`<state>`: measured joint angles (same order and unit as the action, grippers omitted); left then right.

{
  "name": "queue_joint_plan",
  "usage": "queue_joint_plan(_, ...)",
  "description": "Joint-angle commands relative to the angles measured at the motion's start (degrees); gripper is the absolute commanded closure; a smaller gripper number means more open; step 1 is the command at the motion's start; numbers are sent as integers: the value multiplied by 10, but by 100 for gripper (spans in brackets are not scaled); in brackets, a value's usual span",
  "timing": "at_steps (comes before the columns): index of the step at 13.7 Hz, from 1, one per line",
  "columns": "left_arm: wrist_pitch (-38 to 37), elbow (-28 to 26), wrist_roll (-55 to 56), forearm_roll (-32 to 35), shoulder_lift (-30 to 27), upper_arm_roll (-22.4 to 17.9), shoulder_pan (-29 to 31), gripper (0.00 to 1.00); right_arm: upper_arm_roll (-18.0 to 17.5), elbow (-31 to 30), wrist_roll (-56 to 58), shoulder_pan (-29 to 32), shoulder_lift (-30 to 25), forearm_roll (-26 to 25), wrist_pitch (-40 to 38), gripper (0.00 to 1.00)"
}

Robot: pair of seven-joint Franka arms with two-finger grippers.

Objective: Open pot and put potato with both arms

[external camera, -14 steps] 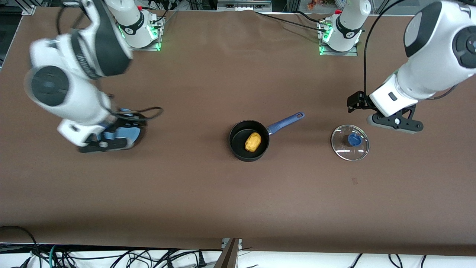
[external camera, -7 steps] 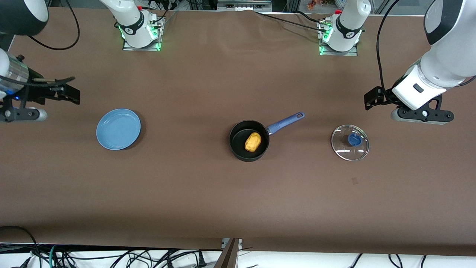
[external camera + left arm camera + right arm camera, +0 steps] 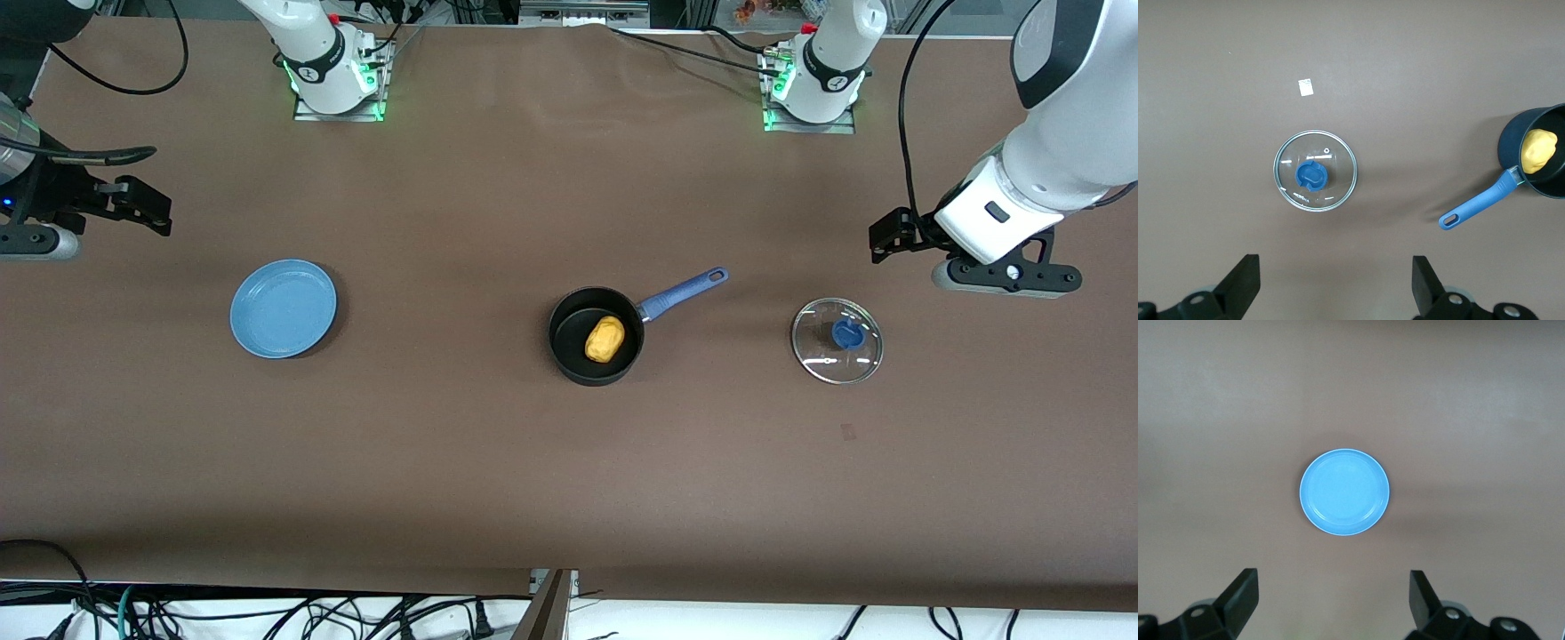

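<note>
In the front view you are looking at a job that appears finished. The pot (image 3: 596,336) is sitting mid-table with its blue handle pointing to about two o'clock, and the potato (image 3: 605,339) is lying inside it. The lid (image 3: 837,340) is resting flat on the table, knob up, at the pot's three o'clock and well apart from it, probably set there so the pot's mouth stays clear. The blue plate (image 3: 284,308) is lying at the pot's nine o'clock, bare. The left gripper (image 3: 1005,276) is hanging over the table at roughly one o'clock from the lid, and the right gripper (image 3: 36,240) is hovering at the table's edge at about ten o'clock from the plate. Both arms are waiting clear of the work.

In the left wrist view you are seeing what the front camera leaves vague: the left gripper's fingers (image 3: 1245,283) are spread wide with nothing between them. The lid (image 3: 1315,171) is lying at twelve o'clock from them, while the pot (image 3: 1538,160) and the potato (image 3: 1539,151) are sitting at the picture's three o'clock edge.

In the right wrist view you are getting the same proof for the other arm: the right gripper's fingers (image 3: 1241,597) are standing fully apart and empty, with the blue plate (image 3: 1345,491) at their twelve o'clock. Neither pot nor potato is showing here.
</note>
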<state>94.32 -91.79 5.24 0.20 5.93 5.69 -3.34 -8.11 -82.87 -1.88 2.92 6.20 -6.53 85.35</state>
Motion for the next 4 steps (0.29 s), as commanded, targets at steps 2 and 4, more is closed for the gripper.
queue_joint_plan(2,-6,1,-1,9,-1,-4,-4,0,-7,-27,28,16,-23,11,-11,0)
queue_joint_plan(4,-6,1,-1,9,0,-4,-4,0,-5,-20,28,16,-15,12,-19,0)
